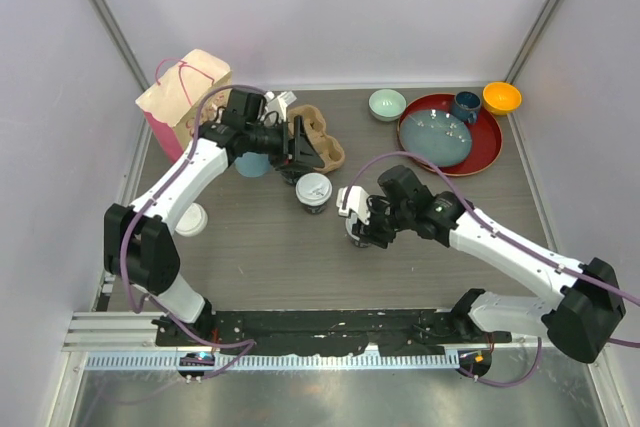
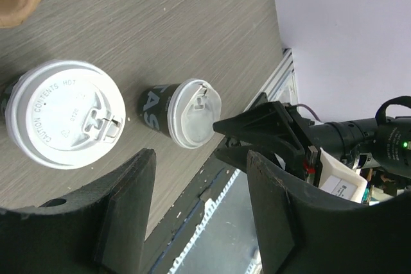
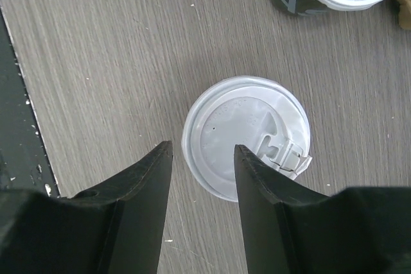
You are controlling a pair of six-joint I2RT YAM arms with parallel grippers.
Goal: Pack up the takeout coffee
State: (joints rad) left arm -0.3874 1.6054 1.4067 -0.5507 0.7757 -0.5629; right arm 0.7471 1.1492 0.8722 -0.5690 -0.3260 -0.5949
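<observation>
Two black paper coffee cups with white sip lids stand on the grey wood table. One cup (image 1: 313, 190) stands free at mid-table, large in the left wrist view (image 2: 64, 113). The other cup (image 3: 245, 136) stands upright under my right gripper (image 3: 202, 171), whose jaws are open and empty above its lid; one finger (image 3: 263, 190) overlaps the lid's edge. In the top view my right gripper (image 1: 362, 225) hides most of that cup. My left gripper (image 1: 303, 145) is open and empty, hovering by the cardboard cup carrier (image 1: 325, 147), a little behind the free cup.
A pink and tan paper bag (image 1: 182, 95) stands at the back left. A light-blue cup (image 1: 252, 163) sits under the left arm. A red tray (image 1: 485, 152) holds a plate and a dark-blue mug (image 1: 466, 104). An orange bowl (image 1: 501, 98) and a pale-green bowl (image 1: 387, 104) stand nearby.
</observation>
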